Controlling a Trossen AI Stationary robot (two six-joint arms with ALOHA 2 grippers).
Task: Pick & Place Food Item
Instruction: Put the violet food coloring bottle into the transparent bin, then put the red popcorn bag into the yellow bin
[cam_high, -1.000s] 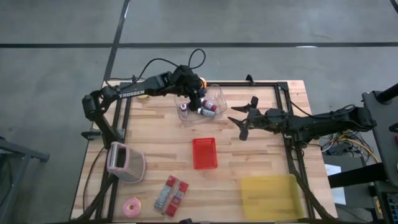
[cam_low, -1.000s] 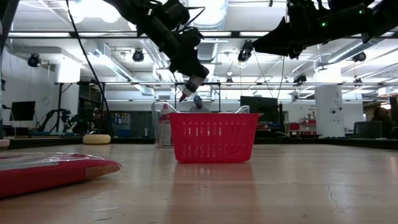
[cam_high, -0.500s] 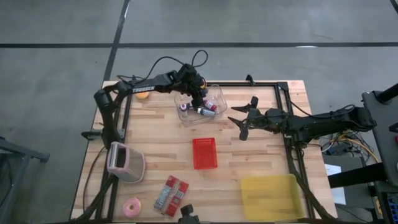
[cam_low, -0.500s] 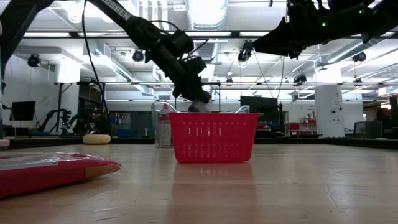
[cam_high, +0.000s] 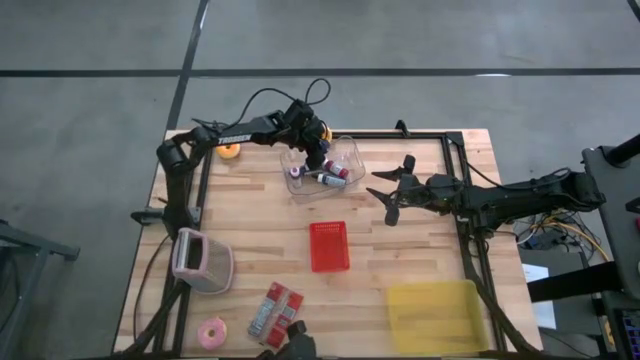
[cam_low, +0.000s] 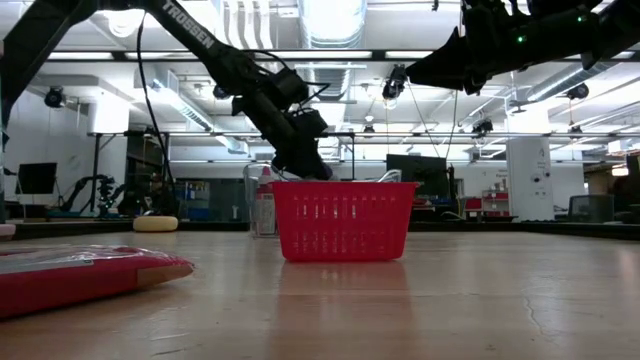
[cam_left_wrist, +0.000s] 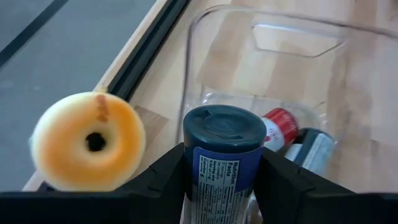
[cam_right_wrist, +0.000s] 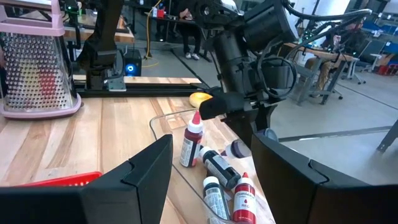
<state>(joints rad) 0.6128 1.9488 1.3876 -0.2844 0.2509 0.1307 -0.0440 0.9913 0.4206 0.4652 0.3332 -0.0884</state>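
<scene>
At the table's (cam_high: 420, 260) left edge a pink grater (cam_high: 201, 261) stands, with a pink ring (cam_high: 212, 333) and a red packet (cam_high: 275, 312) near the front edge; something dark is cut off at the frame's bottom and cannot be made out. Farther back, a yellow doughnut (cam_high: 230, 152) lies beside the left arm. The left gripper (cam_left_wrist: 222, 180) reaches down into the clear container (cam_high: 345, 158) at the back of the table, its fingers clamped on a dark-based bottle (cam_left_wrist: 223, 155) held tilted, cap end down; the low view hides that grip behind the red basket (cam_low: 343, 220). More small bottles (cam_right_wrist: 219, 169) lie jumbled in the container, their labels too small to read. The red basket sits at mid-table, in front of the container and apart from it. Right of the container, the right gripper (cam_high: 392, 196) hangs above the table with its fingers spread and nothing between them. A yellow tray (cam_high: 435, 316) lies at the front right corner.
</scene>
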